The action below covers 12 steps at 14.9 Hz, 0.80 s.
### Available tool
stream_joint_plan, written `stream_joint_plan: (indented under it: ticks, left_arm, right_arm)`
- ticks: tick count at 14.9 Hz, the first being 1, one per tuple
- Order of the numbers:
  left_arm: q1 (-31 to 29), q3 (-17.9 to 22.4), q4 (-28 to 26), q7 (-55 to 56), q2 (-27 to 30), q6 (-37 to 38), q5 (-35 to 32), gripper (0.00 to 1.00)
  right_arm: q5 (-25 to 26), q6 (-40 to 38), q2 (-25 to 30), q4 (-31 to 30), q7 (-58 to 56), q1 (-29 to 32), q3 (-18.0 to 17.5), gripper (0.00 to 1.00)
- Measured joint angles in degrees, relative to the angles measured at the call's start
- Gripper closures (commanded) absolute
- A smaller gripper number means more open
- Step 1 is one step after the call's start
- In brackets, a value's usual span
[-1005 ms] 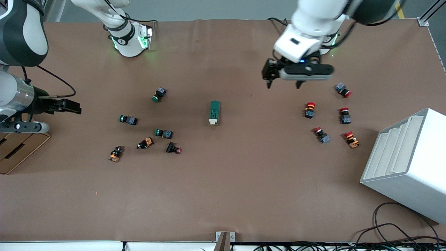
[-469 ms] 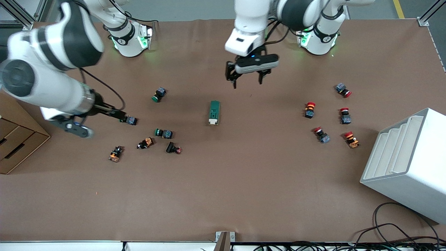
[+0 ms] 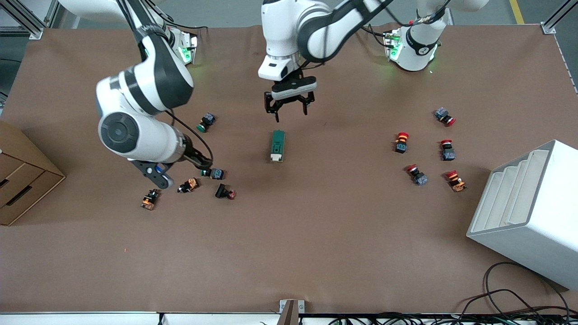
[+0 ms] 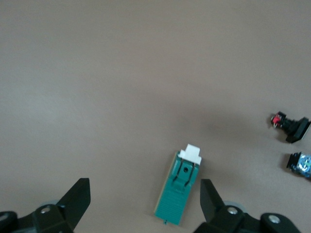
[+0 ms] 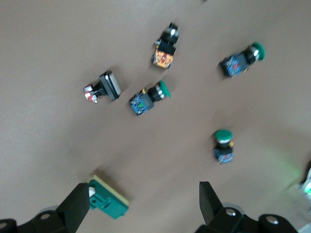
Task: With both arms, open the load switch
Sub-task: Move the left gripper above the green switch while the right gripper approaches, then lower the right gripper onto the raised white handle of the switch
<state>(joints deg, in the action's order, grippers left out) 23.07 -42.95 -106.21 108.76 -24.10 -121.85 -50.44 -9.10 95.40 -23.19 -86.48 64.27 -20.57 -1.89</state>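
Note:
The load switch [image 3: 278, 145] lies flat mid-table, a dark green block whose white end points toward the front camera. My left gripper [image 3: 291, 113] hangs open over the table just on the bases' side of the switch. In the left wrist view the load switch [image 4: 181, 194] lies close to one finger [image 4: 212, 204] of the left gripper [image 4: 145, 201], untouched. My right gripper [image 3: 205, 163] hovers over the green push buttons. In the right wrist view the right gripper [image 5: 145, 204] is open, and the load switch [image 5: 108, 201] shows beside one of its fingers [image 5: 77, 208].
Green, orange and black push buttons [image 3: 212, 173] lie scattered toward the right arm's end. Red ones [image 3: 401, 141] lie toward the left arm's end. A white rack [image 3: 528, 212] stands at that end nearer the camera. A cardboard box [image 3: 22, 180] sits at the table's other end.
Both arms have swung in toward the middle. The left gripper came from near the red buttons to over the switch; the right gripper came from the table's end to the green buttons.

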Motion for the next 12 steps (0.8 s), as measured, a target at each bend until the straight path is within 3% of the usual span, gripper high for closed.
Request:
stream_joint_plan:
  ticks: [7,12]
  left_arm:
    - [7.6,0.8,0.0,16.2,-11.3,0.7,-15.0,0.01]
    - [9.7,1.5,0.0,19.7,-16.7,3.3,-24.9,0.02]
  right_arm:
    - [-1.0,0.8,-11.6,8.9,21.0,-6.9,0.0,0.00]
    - [-2.3,8.3,-19.3,12.7,35.4,-11.9,0.0,0.00]
